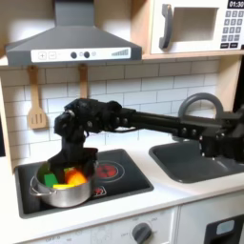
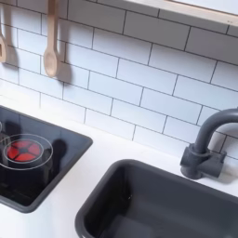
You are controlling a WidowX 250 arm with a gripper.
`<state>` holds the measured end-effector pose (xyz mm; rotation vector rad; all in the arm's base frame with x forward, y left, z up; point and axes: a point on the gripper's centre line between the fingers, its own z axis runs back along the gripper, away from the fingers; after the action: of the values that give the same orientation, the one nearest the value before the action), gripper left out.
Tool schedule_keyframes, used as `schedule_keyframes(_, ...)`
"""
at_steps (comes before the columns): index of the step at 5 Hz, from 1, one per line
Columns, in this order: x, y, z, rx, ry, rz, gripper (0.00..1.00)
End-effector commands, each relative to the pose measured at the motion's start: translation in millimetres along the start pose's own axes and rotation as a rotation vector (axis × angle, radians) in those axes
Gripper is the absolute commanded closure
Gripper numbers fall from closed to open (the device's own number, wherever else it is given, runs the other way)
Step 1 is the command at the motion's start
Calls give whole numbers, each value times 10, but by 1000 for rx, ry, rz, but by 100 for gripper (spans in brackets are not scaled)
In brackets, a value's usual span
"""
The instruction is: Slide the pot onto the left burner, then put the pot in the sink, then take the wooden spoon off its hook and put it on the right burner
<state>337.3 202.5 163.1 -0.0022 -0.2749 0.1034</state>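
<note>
The pot (image 1: 63, 187), holding colourful toy food (image 1: 65, 177), sits on the first exterior view's left burner under the gripper (image 1: 69, 160), whose opening cannot be told. The wooden spoon (image 2: 50, 41) hangs upright, bowl down, beside a slotted spatula (image 1: 36, 103), with the sink (image 2: 149, 200) at right.

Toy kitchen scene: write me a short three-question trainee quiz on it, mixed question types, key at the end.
1. True or false: the pot sits in the sink.
2. Multiple choice: in the second exterior view, the wooden spoon is A) hanging on the tiled wall, B) lying on a burner, C) lying in the sink.
3. Fill in: in the first exterior view, the pincer is directly above the ____.

Key
1. False. The pot stands on the cooktop, on the first exterior view's left side, holding colourful toy food.
2. A.
3. Pot. Whether the pincer grips its rim cannot be told.
</note>
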Motion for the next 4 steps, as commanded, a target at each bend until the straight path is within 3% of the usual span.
schedule_keyframes(1,-40,14,-34,24,3,33,100)
schedule_keyframes(3,-19,4,-6,33,-27,50,100)
schedule_keyframes(4,17,21,95,37,-55,61,100)
